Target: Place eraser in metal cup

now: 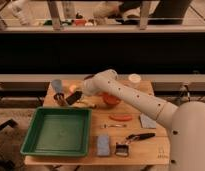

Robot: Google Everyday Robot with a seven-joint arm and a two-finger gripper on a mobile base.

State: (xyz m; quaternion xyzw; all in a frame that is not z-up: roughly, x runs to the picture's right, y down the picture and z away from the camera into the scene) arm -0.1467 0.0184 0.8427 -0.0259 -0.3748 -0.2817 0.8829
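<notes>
The eraser (73,98), a small flat black block, is held tilted in my gripper (78,95), which is shut on it well above the table's far left part. The metal cup (60,99), a small dark shiny cylinder, stands upright just left of the eraser, a short gap away. My white arm (131,97) reaches in from the lower right across the table.
A pale blue-grey cup (57,85) stands behind the metal cup. A green tray (56,131) fills the front left. A red bowl (112,99), a white cup (134,79), an orange stick (121,117), a blue-grey sponge (103,145), a clip (121,149) and a black-handled tool (140,136) lie to the right.
</notes>
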